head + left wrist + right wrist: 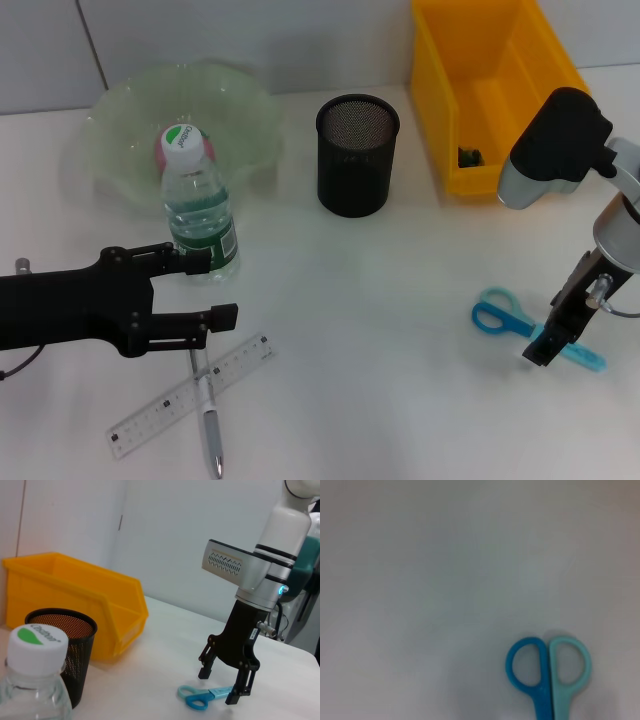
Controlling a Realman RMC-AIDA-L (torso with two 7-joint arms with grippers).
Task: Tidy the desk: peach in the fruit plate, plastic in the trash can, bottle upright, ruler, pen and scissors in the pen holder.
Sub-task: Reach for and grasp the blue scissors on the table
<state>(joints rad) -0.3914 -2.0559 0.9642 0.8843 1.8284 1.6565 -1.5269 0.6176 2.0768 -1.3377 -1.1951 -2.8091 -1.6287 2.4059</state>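
The black mesh pen holder (pixel 357 155) stands upright at mid-desk, and everything gets placed off it. Well to its right and nearer the robot, the right gripper (pixel 545 340) hangs over the blue scissors (pixel 520 322), which lie flat on the white desk (pixel 400 330). From the left wrist view that gripper (pixel 223 684) has its fingers spread apart, one on each side of the scissors' (pixel 202 696) blade end, tips just at the desk, nothing clamped between them. The right wrist view shows only the two handle loops (pixel 549 667), dark blue beside pale teal, lying on the bare surface.

To the pen holder's left, the water bottle (pixel 198 205) stands upright with its white cap and green label, just in front of the green fruit plate (pixel 120 125). Something pink, the peach (pixel 163 148), shows in the plate behind the bottle's cap. The left gripper (pixel 205 290) is raised, left of the pen holder and nearer the robot, its fingers wide apart and holding nothing; the upper finger (pixel 185 260) overlaps the bottle's base in the head view, though whether it touches is unclear.

Under that gripper, the clear ruler (pixel 190 395) lies slantwise on the desk, with the pen (pixel 208 415) crossing over it.

Right of the pen holder and farther back, the yellow bin (pixel 480 90) has a small dark scrap (pixel 468 155) in its bottom.
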